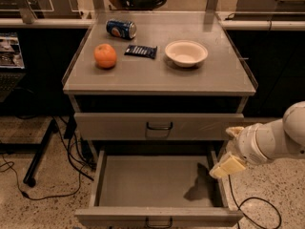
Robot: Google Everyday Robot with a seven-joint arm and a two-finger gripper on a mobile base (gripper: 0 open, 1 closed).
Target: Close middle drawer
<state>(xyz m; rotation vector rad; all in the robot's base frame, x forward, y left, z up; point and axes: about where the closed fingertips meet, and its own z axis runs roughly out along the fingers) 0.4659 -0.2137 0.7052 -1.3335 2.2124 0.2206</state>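
The middle drawer is pulled far out of the grey cabinet, and its shallow grey tray is bare. Its low front is at the bottom of the view, with a small dark loop handle at centre. My gripper is at the drawer's right side, beside and just above the right wall, near the back of the tray. Its cream fingers are spread open and hold nothing. My white arm comes in from the right edge and casts a shadow in the tray.
The drawer above is nearly shut. On the cabinet top are a blue can, an orange, a dark snack packet and a white bowl. Cables and a black stand leg are on the floor at left.
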